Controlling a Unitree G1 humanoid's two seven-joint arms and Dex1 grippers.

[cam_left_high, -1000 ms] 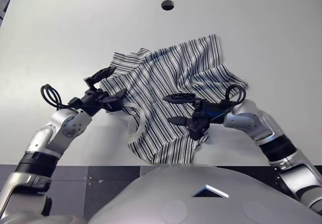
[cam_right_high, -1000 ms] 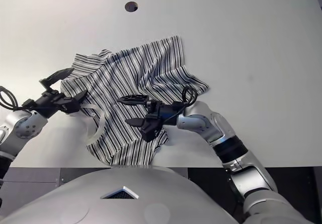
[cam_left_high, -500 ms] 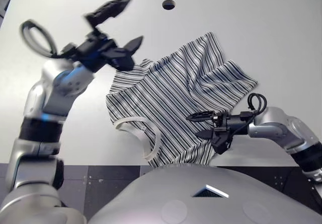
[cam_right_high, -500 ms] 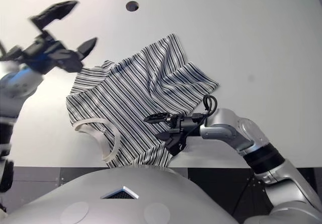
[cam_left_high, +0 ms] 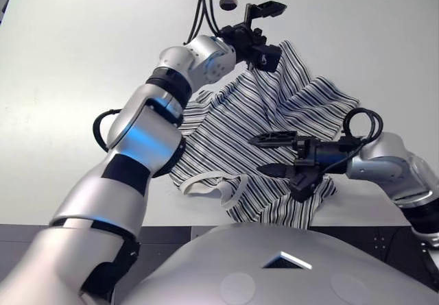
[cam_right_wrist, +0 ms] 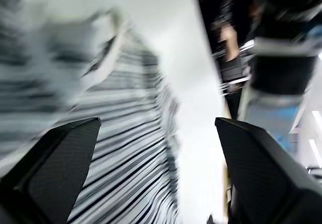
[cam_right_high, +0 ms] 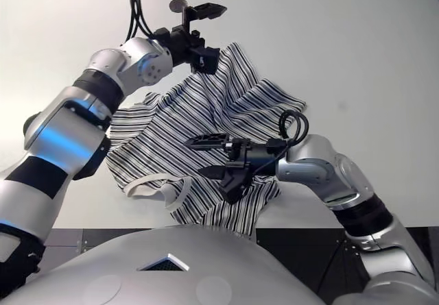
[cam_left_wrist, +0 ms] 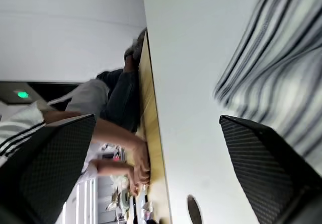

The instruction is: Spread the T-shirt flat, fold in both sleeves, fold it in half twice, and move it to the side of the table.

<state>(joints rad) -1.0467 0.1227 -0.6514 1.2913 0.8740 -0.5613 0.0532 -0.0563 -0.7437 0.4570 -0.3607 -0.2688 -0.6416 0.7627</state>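
Watching the striped T-shirt (cam_left_high: 233, 116) lie crumpled at the counter's (cam_left_high: 68, 58) near edge, bare room left and beyond, I see my left claw (cam_left_high: 266, 33), fingers apart, now swung over to its far corner, right claw (cam_left_high: 276, 154) likewise apart.

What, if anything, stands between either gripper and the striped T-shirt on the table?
Nothing visible does. The left gripper, open, is right at the far corner of the T-shirt. The right gripper, open, is directly over the cloth's near part, with no other object between.
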